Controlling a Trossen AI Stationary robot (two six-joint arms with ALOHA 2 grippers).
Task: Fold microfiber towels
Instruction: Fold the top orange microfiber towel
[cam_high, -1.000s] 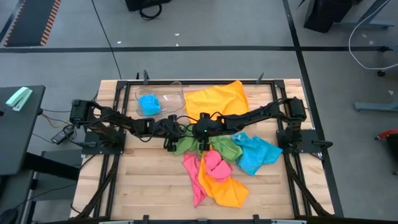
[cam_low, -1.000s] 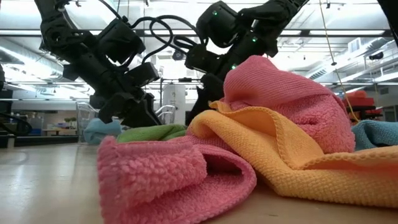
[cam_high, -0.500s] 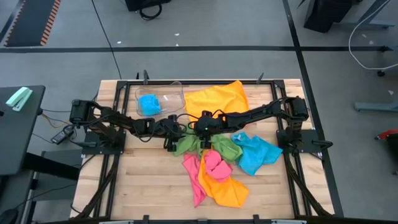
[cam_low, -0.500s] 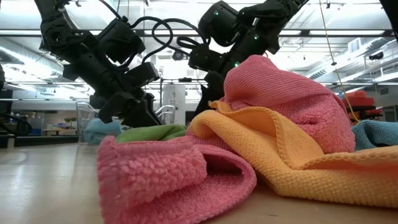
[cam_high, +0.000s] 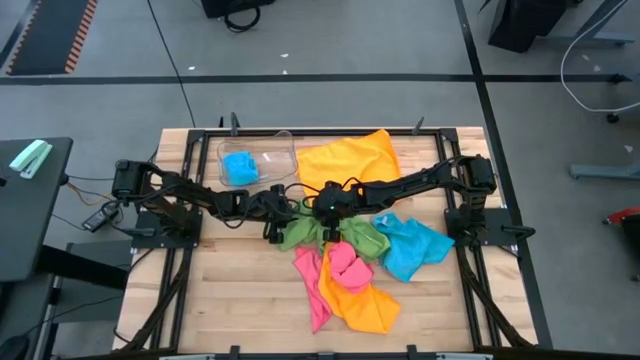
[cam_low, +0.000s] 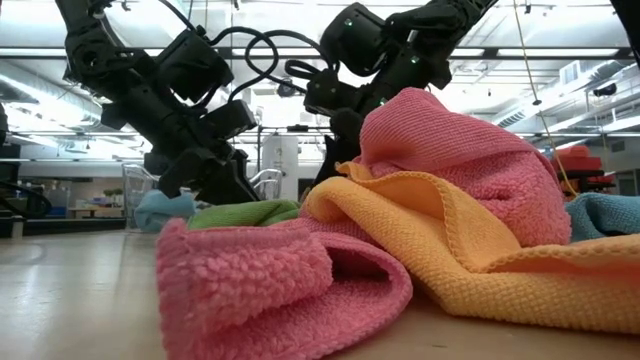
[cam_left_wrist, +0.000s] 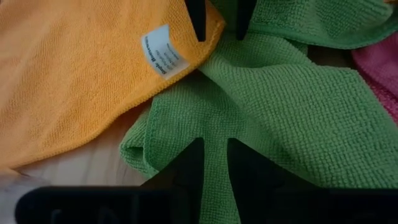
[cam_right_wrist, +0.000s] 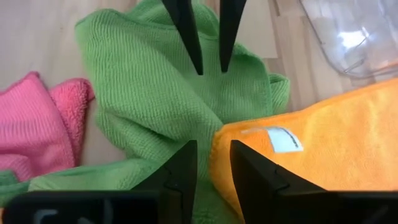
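Both hands narrowing on the green towel

My left hand (cam_left_wrist: 216, 146) and right hand (cam_right_wrist: 208, 152) have pinched in, fingers straddling green towel (cam_high: 300, 234) folds; whether either grips yet, I cannot tell.

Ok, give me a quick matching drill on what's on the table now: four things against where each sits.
Things:
1. clear bin
2. spread orange towel
3. green towel
4. blue towel outside the bin

Places:
A. mid-table, under both grippers
B. far edge, beside the bin on the right arm's side
C. far edge toward the left arm, a blue cloth inside
D. near the right arm's base, next to the green one

Pairs: 1-C, 2-B, 3-A, 4-D
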